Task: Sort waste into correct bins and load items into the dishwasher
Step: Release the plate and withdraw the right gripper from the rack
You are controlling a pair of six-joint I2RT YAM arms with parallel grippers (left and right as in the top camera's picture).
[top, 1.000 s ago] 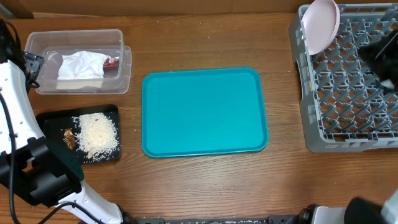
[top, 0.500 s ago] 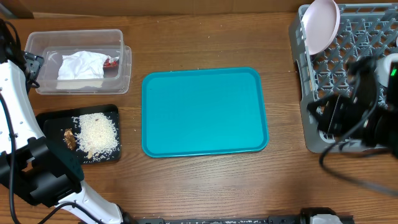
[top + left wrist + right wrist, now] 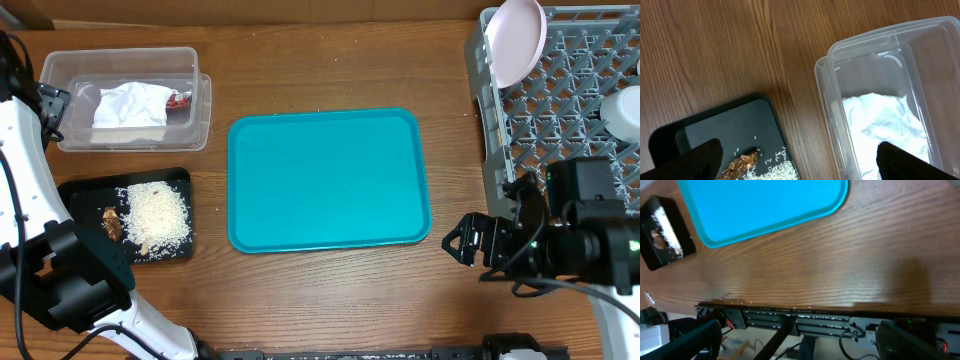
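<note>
The clear tub [image 3: 60, 70] at the back left holds a crumpled white napkin [image 3: 130, 105] and a red-and-white wrapper [image 3: 180, 98]. Below it the black tray [image 3: 85, 195] carries white rice [image 3: 158, 215] and a brown lump [image 3: 111, 222]. The grey dish rack [image 3: 540, 150] at the right holds an upright plate [image 3: 515, 40] and a white dish [image 3: 622, 110]. My right gripper [image 3: 463, 243] hangs open and empty over bare wood between teal tray and rack. My left gripper [image 3: 802, 162] is open above the gap between black tray [image 3: 720, 125] and tub [image 3: 840, 75].
A large teal serving tray [image 3: 328, 180] lies bare in the middle of the table. The right wrist view shows its near corner [image 3: 790, 205] and the table's front edge [image 3: 805, 305] with a metal frame and cables beneath. My left arm [image 3: 25, 200] runs along the left edge.
My right arm has swung from over the dish rack down to the table's front and its jaws have opened. A white dish now shows in the rack. The left arm has not moved.
</note>
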